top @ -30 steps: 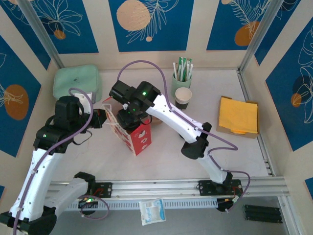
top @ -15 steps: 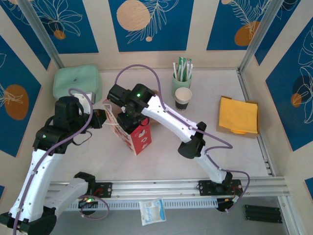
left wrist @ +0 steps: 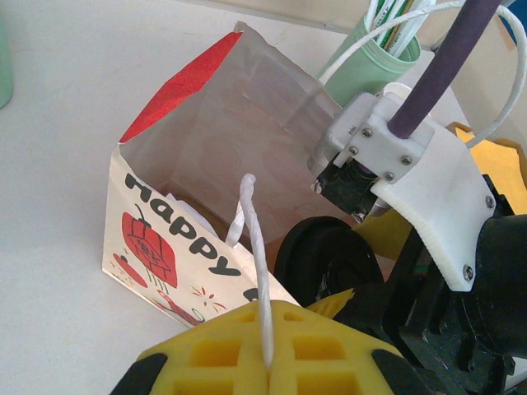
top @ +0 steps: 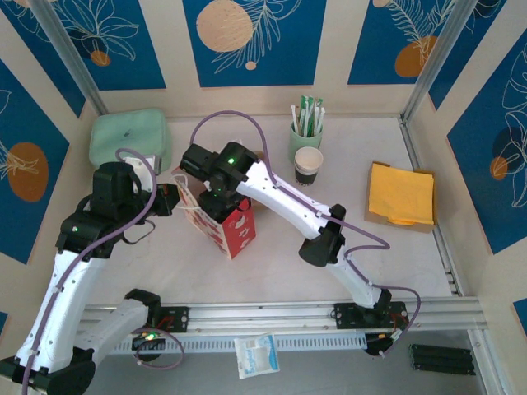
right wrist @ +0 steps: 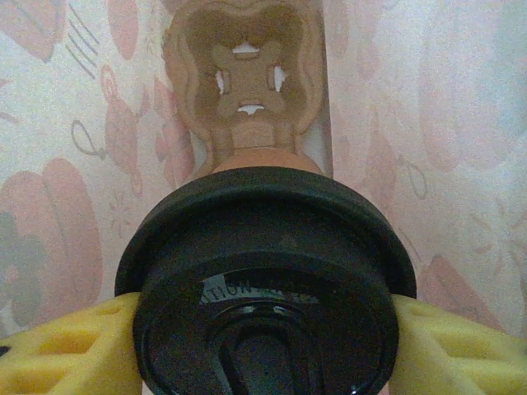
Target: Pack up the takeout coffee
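Coffee cup (right wrist: 265, 280) held inside the paper bag (left wrist: 169, 247).
The lidded cup is gripped by the right gripper (right wrist: 263, 337); the bag's white handle (left wrist: 254, 239) is pinched by the left gripper (left wrist: 268, 354).

The paper bag's (top: 236, 231) walls hem the takeout coffee (right wrist: 265, 276). Table (top: 272, 284) lies free at the bag's five o'clock; a black-sided cup (top: 309, 165) blocks two o'clock

The takeout coffee (right wrist: 268, 280), tan-brown under a round black lid, is being held inside the paper bag (right wrist: 428, 123), pinched at three and nine o'clock.
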You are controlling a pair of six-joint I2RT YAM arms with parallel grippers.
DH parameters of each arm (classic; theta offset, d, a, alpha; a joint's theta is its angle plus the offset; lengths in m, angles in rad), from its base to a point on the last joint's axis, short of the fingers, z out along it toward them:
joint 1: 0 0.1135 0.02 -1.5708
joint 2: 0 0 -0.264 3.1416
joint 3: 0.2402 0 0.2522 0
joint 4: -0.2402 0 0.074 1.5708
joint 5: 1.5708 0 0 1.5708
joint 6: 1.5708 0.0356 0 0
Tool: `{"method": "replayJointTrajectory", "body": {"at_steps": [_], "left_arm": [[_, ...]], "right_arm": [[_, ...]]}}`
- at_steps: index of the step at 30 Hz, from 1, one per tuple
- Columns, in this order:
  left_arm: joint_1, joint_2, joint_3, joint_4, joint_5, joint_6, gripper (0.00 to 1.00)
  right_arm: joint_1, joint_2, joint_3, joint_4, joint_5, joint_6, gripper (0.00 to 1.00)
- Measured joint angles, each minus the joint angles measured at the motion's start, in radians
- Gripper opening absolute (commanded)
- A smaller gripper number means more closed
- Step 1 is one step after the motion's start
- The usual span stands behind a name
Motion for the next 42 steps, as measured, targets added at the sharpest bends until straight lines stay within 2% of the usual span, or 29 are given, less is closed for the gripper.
{"method": "replayJointTrajectory", "body": {"at_steps": [16, 42], "left_arm": [[0.0, 0.001, 0.0, 0.003, 0.014, 0.0, 0.0], [0.0, 0.002, 0.0, 0.003, 0.018, -0.002, 0.0]], "right_arm": [[0.03, 0.014, -0.016, 0.023, -0.002, -0.079, 0.58], [0.003, 0.035, -0.033, -0.014, -0.031, -0.078, 0.58]]}}
